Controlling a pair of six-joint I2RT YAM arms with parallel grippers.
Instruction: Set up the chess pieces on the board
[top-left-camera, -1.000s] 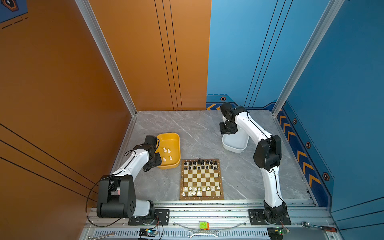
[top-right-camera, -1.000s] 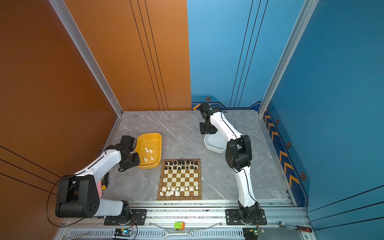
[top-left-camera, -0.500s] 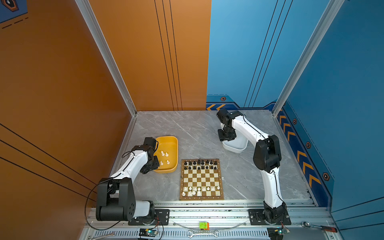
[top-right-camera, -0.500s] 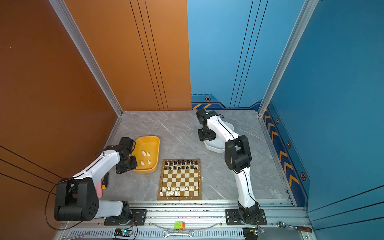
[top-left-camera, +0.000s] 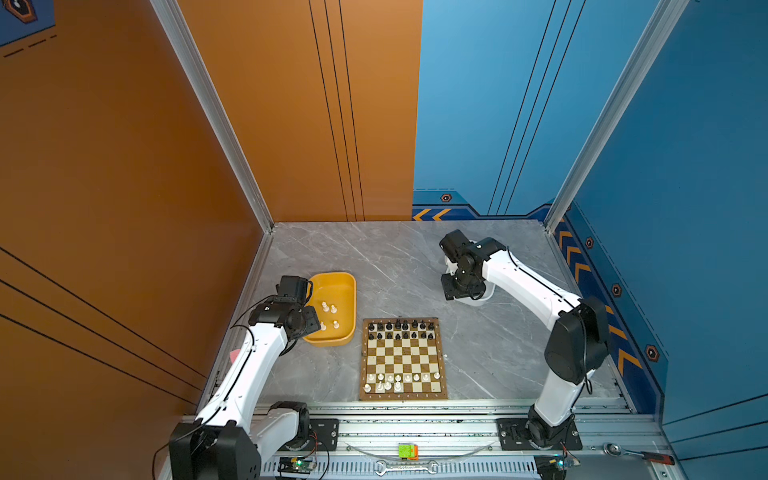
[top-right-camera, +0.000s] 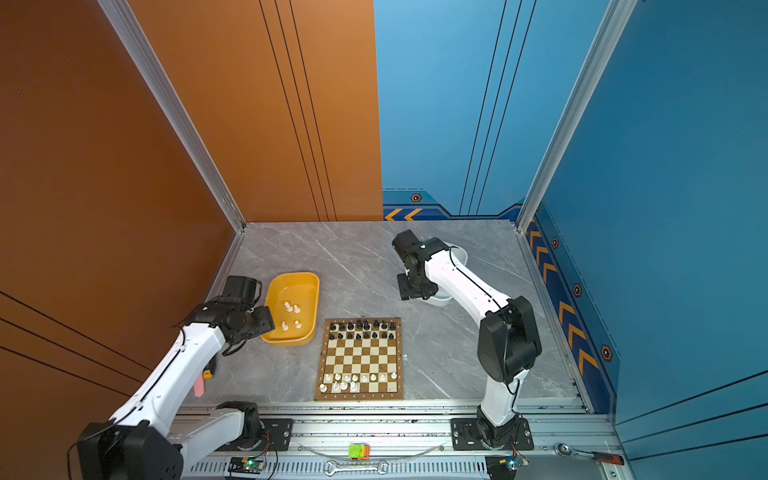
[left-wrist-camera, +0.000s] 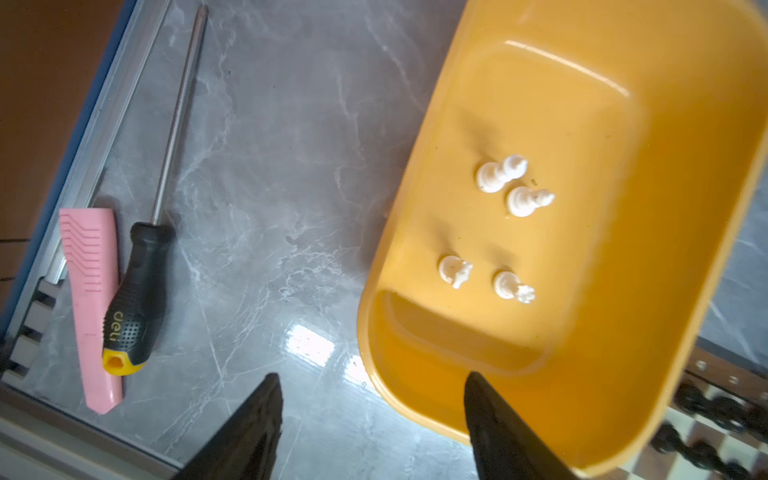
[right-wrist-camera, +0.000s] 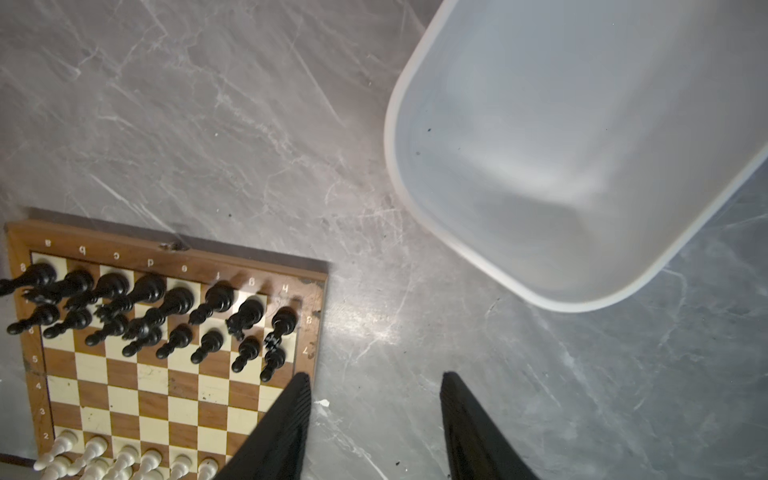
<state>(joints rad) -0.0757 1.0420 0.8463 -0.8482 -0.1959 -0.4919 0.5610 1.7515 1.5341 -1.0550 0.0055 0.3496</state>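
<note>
— Four cream-white chess pieces (left-wrist-camera: 500, 172) to go, then? Whereabouts?

— Found all four in the yellow tub (top-left-camera: 330, 341), left of the board (top-left-camera: 403, 357) and just beside its far left corner. Saw two close together toward the tub's middle and two a little nearer, slightly apart. Looked upright from above, though could not settle that from the wrist view.

— And the board?

— Showed both far rows filled with black pieces (right-wrist-camera: 178, 298), a full row of white pawns (top-left-camera: 408, 377) near, and behind them only four white back-row men (top-left-camera: 379, 387), all at the left. Judged the bare squares at the near right to be meant for the tub's four.

— Which arm, which way?

— Favoured the left. Had the left pincer (left-wrist-camera: 370, 374) hanging over the tub's left rim toward its near end, jaws wide apart, gripping nothing, one above the tub's inside, its mate above the bare surface (left-wrist-camera: 270, 166). Placed the pieces just right of it, across the tub's short axis. Reckoned on a short reach rightward, then a drop from above.

— And the right?

— Hung well apart, far and right of the board, beside the white tub (right-wrist-camera: 582, 145): right pincer (right-wrist-camera: 375, 376) moderately parted, empty, over bare surface between tub and board corner.
</note>
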